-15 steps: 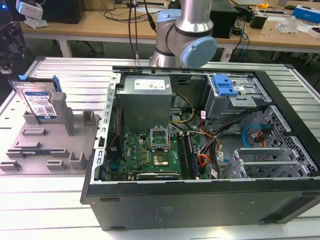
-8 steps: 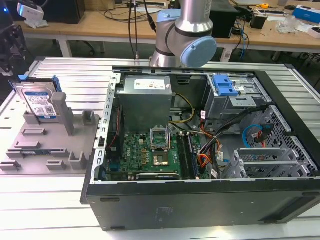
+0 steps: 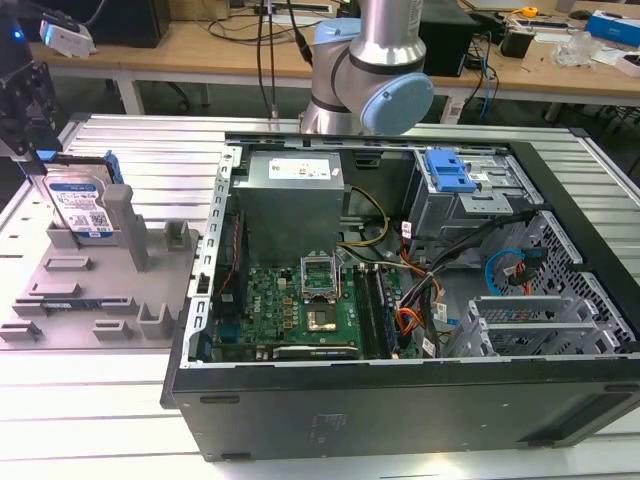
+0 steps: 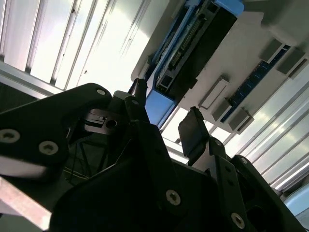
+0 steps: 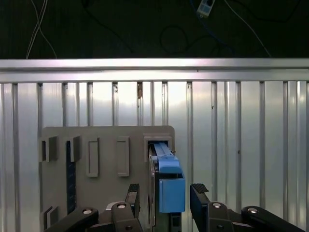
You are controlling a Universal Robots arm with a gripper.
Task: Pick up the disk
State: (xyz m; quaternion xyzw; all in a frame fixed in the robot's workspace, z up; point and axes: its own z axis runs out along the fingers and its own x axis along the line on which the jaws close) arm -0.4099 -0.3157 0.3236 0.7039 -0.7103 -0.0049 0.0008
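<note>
The disk (image 3: 82, 207) stands upright on its edge in a slot of the grey holder tray (image 3: 60, 292) at the exterior view's left, its blue-and-white label facing the camera. My gripper (image 3: 38, 162) hangs just above its top edge. In both wrist views the disk's blue side rail (image 5: 170, 186) (image 4: 158, 107) sits between my two fingers. The gripper (image 5: 165, 191) (image 4: 166, 115) is open, with a dark pad (image 5: 199, 189) a small gap off each side of the disk and nothing clamped. Around the slot lies the tray (image 5: 106, 140) (image 4: 251, 53).
An open computer case (image 3: 400, 300) fills the exterior view's middle and right, with a blue latch (image 3: 447, 170) on its drive cage. The arm's base (image 3: 370, 70) stands behind it. Upright posts (image 3: 122, 215) rise from the tray beside the disk. The ribbed metal table ends at an edge (image 5: 154, 65).
</note>
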